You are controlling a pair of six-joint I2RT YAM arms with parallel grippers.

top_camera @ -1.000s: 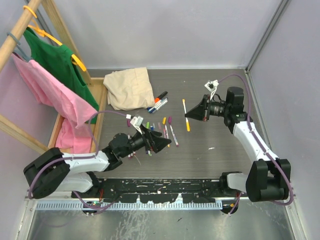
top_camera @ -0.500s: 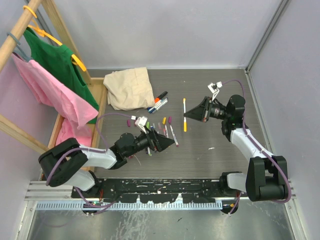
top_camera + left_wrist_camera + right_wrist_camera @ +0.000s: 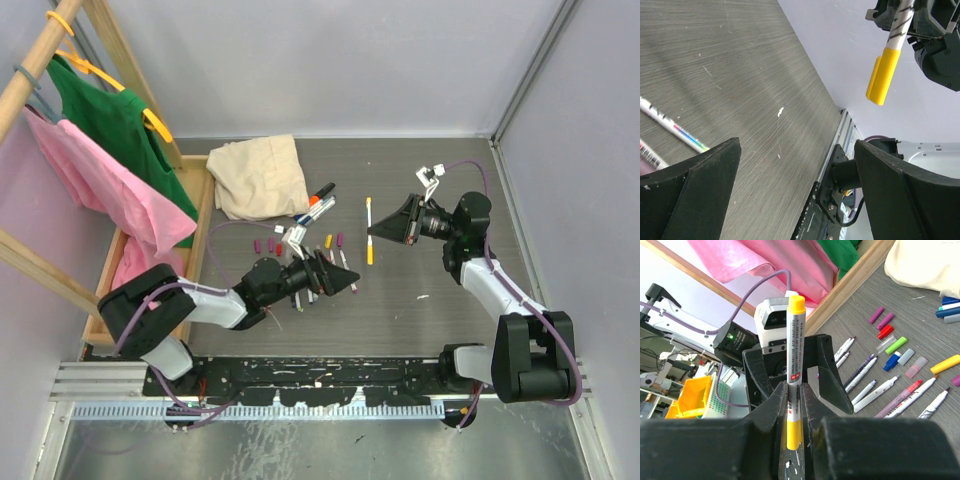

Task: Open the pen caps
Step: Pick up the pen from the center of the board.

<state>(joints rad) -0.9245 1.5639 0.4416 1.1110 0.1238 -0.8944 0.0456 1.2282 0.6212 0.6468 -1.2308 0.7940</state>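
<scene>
The pen caps [image 3: 896,345] lay mostly loose on the table [image 3: 420,320], scattered among uncapped pens [image 3: 875,394] between the two arms. The right wrist view showed three purple caps, a red, a green, a blue, a yellow and a couple of pale translucent ones. One yellow cap [image 3: 883,75] sat on the end of the held pen [image 3: 794,350], up in the air above the table. The right gripper [image 3: 793,390] had its fingers drawn narrow on that pen's white barrel, gripping it crosswise. The left gripper [image 3: 796,150], fingers spread wide and holding nothing, pointed toward it from nearby without touching.

The nearest thing to a container was the wooden rack [image 3: 208,180] at the left edge. A green garment [image 3: 105,115] and a pink garment [image 3: 100,190] hung from its rail on hangers, and the pink one's hem dropped inside the frame's base. A folded beige cloth [image 3: 262,175] lay on the table beside the rack, with a thick black marker [image 3: 325,189] and a few others just beside it.

In the top view the left arm covered part of the scattered pens, and the caps were too small there to count surely. The left wrist view cut off two pens at its left edge.
</scene>
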